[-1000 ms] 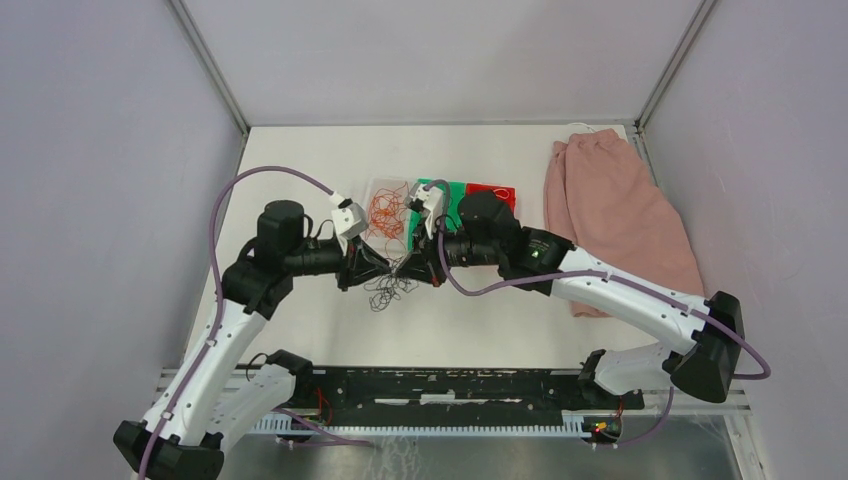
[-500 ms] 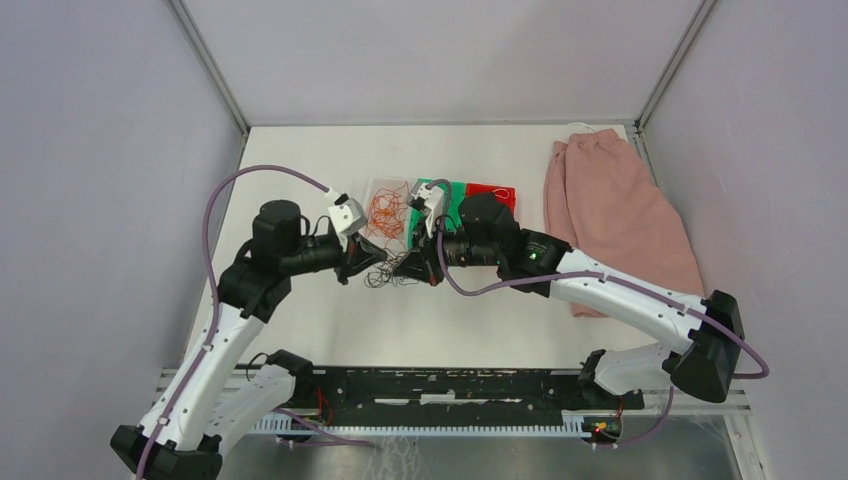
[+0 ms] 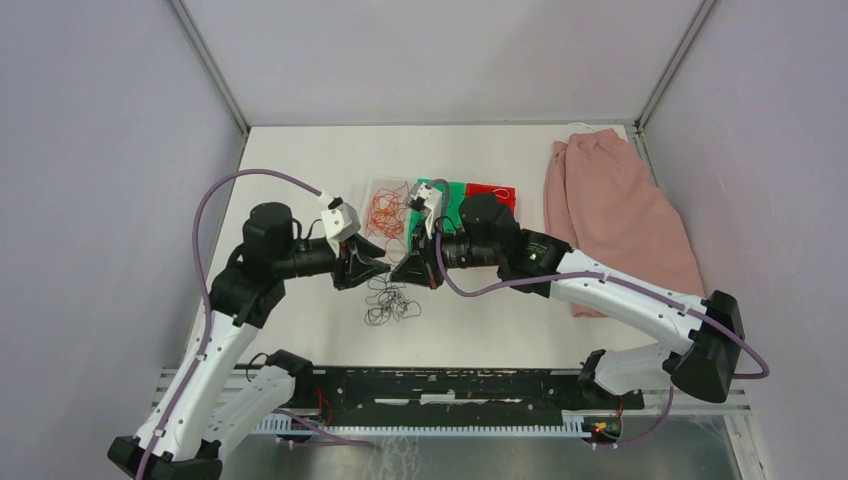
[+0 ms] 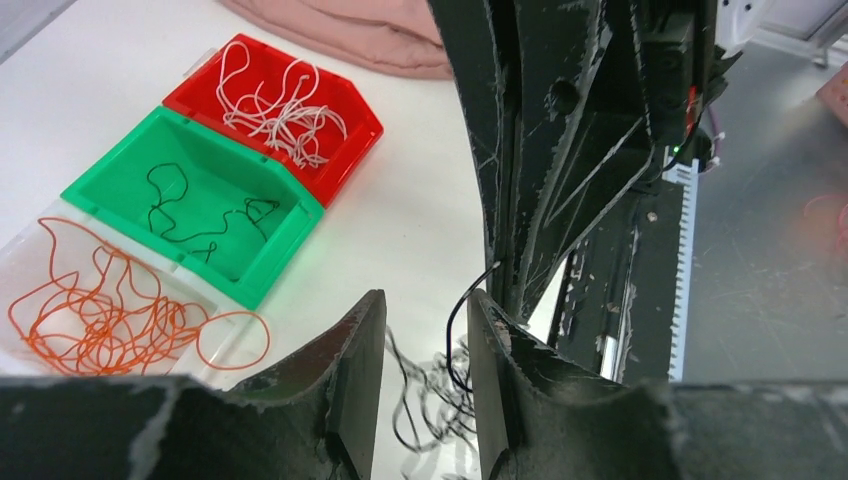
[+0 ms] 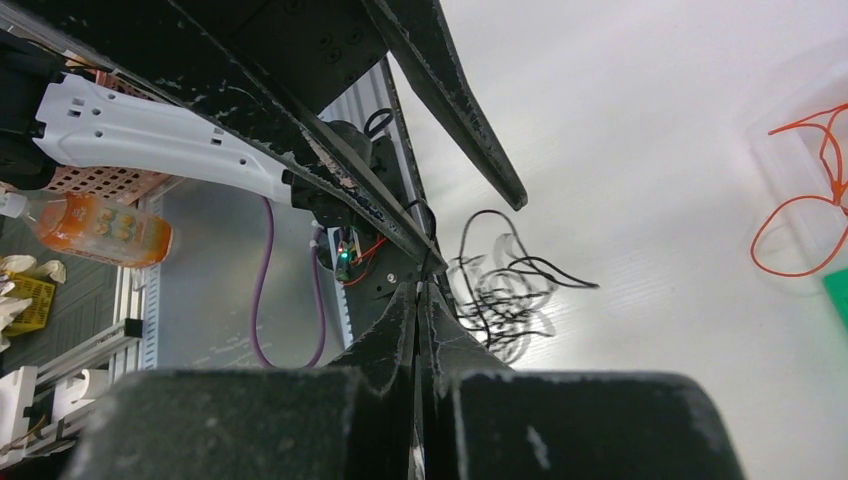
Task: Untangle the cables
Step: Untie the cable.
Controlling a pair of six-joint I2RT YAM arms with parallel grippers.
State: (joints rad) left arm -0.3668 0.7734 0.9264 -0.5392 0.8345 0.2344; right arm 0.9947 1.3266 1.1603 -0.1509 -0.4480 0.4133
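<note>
Cables [image 3: 392,303]: loose black clump hanging in the air over the desk [image 3: 300,160], centre of the overhead frame, just below the two end effector tips. One black strand [image 4: 458,318] rises from the clump to the right end effector.

Right end effector [image 3: 405,270]: fingers pressed together, no gap in its wrist view, pinching the black strand at the tips. It sits raised above the clump.

Left end effector [image 3: 375,268]: jaws apart, with a clear gap in its wrist view. The black strand hangs through that gap, nearer the finger [image 4: 500,385] on the right of that frame; cannot tell whether it touches. The two end effectors point at each other, tips near but apart.

Above the end effectors in the overhead frame, three bins side by side:
- clear bin [image 4: 40,240], orange cables [image 4: 100,315] inside, one loop trailing over its edge onto the desk
- green bin [image 4: 270,265], a few black cables [image 4: 200,205] inside
- red bin [image 4: 345,120], white cables [image 4: 285,110] inside

Pink cloth [image 3: 615,215] lies at the right of the overhead frame, well apart from the clump.
</note>
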